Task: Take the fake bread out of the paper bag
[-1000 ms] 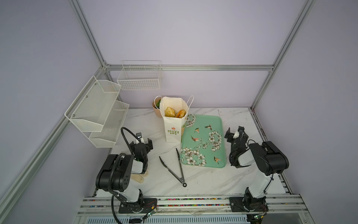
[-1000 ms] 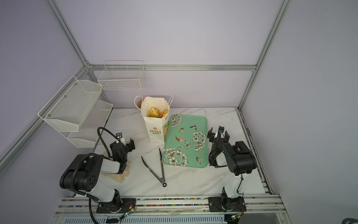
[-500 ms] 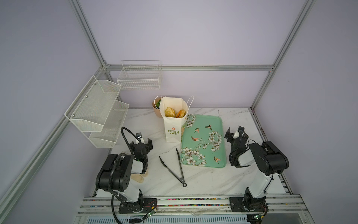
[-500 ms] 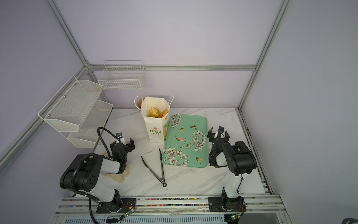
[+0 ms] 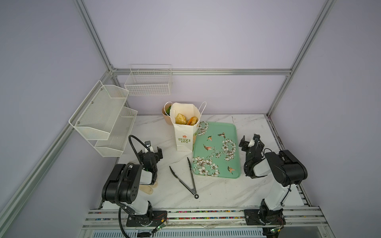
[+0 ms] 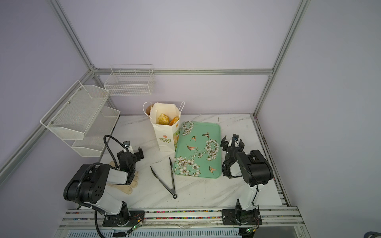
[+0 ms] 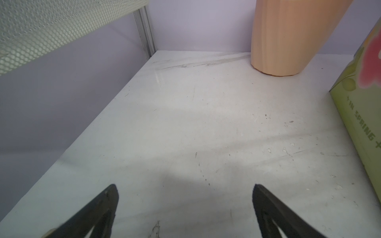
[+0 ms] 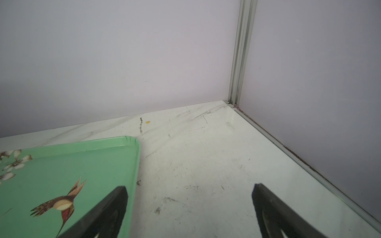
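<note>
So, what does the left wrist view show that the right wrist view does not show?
Only left wrist: the ribbed peach plant pot, the green printed side of the white paper bag, the white mesh metal shelf. Only right wrist: the mint-green floral tray with a hummingbird. Both: the white marble table, lilac walls, and an open black pincer, the left pincer and the right pincer.

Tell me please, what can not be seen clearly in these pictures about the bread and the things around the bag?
The fake bread: both top views show only two pieces at the mouth; the walls of the paper bag hide any below.
The peach pot: mostly behind the bag in both top views; its top is cut off in the left wrist view.
The beige object: the left arm covers most of it.
</note>
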`<state>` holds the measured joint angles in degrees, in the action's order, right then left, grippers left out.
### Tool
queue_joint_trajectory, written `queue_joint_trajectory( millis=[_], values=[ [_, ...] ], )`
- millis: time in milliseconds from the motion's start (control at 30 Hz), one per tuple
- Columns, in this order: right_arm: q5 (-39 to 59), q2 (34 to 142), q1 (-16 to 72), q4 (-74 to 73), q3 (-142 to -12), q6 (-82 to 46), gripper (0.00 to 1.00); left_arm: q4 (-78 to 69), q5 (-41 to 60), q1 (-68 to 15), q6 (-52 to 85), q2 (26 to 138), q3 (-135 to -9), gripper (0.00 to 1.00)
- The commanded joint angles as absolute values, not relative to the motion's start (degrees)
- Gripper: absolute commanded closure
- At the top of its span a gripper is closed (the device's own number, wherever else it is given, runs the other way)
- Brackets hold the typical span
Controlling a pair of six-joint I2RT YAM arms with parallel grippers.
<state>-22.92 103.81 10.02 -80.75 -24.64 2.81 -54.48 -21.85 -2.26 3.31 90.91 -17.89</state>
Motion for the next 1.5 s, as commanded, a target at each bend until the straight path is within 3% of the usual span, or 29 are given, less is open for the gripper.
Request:
queue_joint_trajectory(
  millis=[0, 533, 633, 733, 833, 1033, 1300, 1467],
  values=[
    [-23.22, 102.92, 9.9, -81.83, -25.05, 2.63, 0.03, -56.42, -22.25, -1.98, 2.42, 90.42, -21.03, 0.0],
    [-19.44, 97.85, 9.91, -80.84, -23.5, 5.24, 0.03, -61.25, -23.6, -1.97, 3.62, 87.01, -16.53, 0.0],
    [-16.6, 91.17, 10.01, -66.43, -27.29, 4.05, 0.03, -64.33, -24.28, -3.16, 0.78, 84.97, -14.8, 0.0],
    [-13.86, 87.07, 10.09, -47.1, -34.67, -1.07, 0.03, -54.35, -25.86, -3.34, 1.63, 77.18, -16.52, 0.0],
    [-13.36, 84.84, 12.41, -38.43, -38.34, -2.68, 0.03, -39.57, -27.42, -3.43, 3.79, 70.2, -21.76, 0.0],
    [-17.83, 81.68, 26.37, -19.49, -45.91, -6.78, 0.1, -4.22, -38.36, -3.09, 20.86, 58.0, -34.5, 0.0],
    [-25.29, 79.08, 56.27, -7.63, -45.99, -21.89, 0.18, 25.64, -27.8, -1.65, 27.51, 48.8, -44.82, 0.0],
    [-30.64, 87.68, 77.93, 1.82, -51.29, -35.04, 0.18, 42.12, -19.58, -1.62, 29.24, 49.61, -50.27, 0.0]
  ],
)
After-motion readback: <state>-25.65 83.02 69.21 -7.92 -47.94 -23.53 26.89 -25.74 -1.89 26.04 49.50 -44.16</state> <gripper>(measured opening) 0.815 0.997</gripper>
